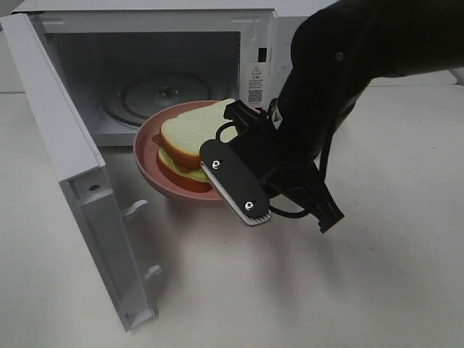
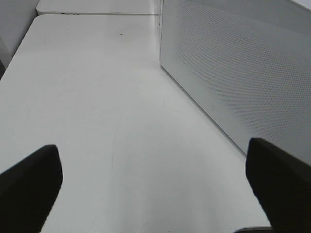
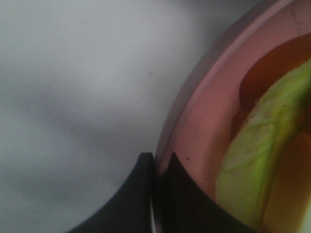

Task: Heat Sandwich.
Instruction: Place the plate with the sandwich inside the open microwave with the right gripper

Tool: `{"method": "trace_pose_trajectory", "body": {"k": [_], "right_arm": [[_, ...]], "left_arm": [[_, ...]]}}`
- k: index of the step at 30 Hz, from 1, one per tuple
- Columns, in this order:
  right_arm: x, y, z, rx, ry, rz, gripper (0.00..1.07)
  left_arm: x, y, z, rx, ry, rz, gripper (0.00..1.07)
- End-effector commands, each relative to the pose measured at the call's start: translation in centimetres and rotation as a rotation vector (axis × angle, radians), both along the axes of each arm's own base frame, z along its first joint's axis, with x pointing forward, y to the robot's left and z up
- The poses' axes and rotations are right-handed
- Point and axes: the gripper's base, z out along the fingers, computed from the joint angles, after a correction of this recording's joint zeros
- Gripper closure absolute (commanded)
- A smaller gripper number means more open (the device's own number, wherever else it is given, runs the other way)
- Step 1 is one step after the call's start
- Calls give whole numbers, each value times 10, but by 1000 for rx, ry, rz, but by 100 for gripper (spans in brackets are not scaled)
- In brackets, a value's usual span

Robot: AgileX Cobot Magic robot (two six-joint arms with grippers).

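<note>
The sandwich (image 1: 190,136), white bread over green lettuce and red-orange filling, lies on a round pink plate (image 1: 147,154). My right gripper (image 1: 220,183) is shut on the plate's near-right rim and holds it just in front of the open microwave (image 1: 254,29). In the right wrist view the dark fingers (image 3: 146,194) pinch the pink plate (image 3: 204,121) at its edge, with the sandwich's lettuce (image 3: 252,155) beside them. The left gripper (image 2: 155,194) is open with nothing between its fingers, low over the table beside the microwave's perforated side wall (image 2: 233,63).
The microwave door (image 1: 72,167) swings out to the left toward the table's front. A glass turntable (image 1: 163,94) lies inside the cavity. White tabletop (image 1: 377,290) extends to the right and front. The right arm's black bulk (image 1: 341,65) hangs over the microwave's right side.
</note>
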Motion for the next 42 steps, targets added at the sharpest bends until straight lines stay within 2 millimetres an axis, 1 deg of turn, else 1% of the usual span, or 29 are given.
{"method": "trace_pose_trajectory", "body": {"k": [1, 22, 34, 42], "right_arm": [[10, 5, 6, 21, -24, 19, 107], [48, 38, 8, 8, -20, 32, 107], [62, 51, 8, -8, 3, 25, 107], [72, 60, 8, 5, 10, -18, 107]], "left_arm": [[-3, 0, -1, -2, -30, 2, 10], [-3, 0, -1, -2, -30, 2, 10], [-3, 0, -1, -2, -30, 2, 10], [-3, 0, -1, -2, -30, 2, 10]]}}
